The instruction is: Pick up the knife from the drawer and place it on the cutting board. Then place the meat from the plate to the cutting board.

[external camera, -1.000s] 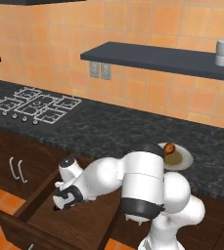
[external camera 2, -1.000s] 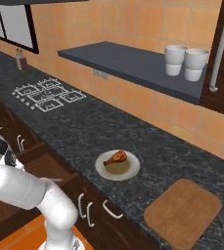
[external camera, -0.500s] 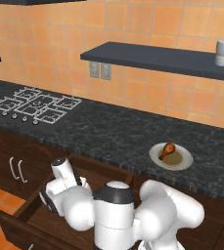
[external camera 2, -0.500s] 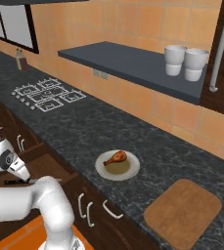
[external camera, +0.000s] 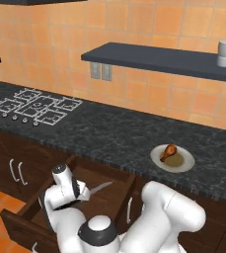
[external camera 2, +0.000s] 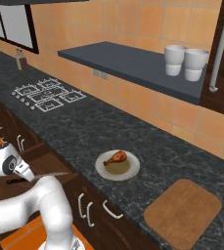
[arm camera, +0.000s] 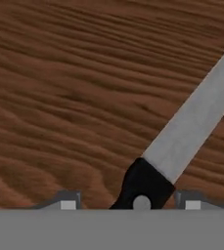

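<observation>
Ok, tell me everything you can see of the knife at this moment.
The knife is slim, with a flat silver-grey blade and a black handle bearing a pale rivet. It sits between the fingertips of the gripper, handle end not held, blade lying inside the open drawer. The hand view shows the blade slanting over the wood-grain drawer floor.

I count one knife (arm camera: pixel 182 141), one open drawer (external camera: pixel 45 210), one plate (external camera 2: pixel 117 165) carrying one drumstick of meat (external camera 2: pixel 116 157), one cutting board (external camera 2: pixel 183 213), two cups (external camera 2: pixel 185 62) on the shelf (external camera 2: pixel 133 63), one hob (external camera: pixel 35 105).
</observation>
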Tool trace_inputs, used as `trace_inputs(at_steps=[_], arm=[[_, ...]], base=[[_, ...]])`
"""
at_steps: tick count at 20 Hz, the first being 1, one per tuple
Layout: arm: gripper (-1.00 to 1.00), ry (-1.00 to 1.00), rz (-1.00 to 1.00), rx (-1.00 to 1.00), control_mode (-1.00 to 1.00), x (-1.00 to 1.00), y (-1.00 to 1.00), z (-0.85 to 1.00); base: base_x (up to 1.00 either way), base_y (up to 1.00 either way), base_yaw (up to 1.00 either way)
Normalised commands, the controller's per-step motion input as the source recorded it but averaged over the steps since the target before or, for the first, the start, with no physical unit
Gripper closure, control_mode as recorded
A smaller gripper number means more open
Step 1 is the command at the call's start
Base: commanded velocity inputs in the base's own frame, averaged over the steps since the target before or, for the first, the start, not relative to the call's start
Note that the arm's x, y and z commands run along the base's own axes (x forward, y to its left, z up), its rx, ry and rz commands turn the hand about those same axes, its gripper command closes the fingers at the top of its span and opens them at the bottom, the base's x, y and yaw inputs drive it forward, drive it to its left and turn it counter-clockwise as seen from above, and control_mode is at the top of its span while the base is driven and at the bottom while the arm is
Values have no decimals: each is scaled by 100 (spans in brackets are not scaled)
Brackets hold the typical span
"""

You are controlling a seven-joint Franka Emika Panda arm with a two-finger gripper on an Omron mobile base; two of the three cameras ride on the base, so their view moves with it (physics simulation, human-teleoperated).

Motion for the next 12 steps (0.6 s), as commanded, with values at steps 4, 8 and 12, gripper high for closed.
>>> trace_inputs(at_steps=[4, 8, 12], arm=[[-100, -21, 0, 0, -100, -36, 35, -93], [100, -35, 0, 0, -100, -94, 38, -100], [100, -15, 0, 7, -100, -64, 6, -52]], base=[[0, 0, 0], [0, 0, 0], [0, 0, 0]])
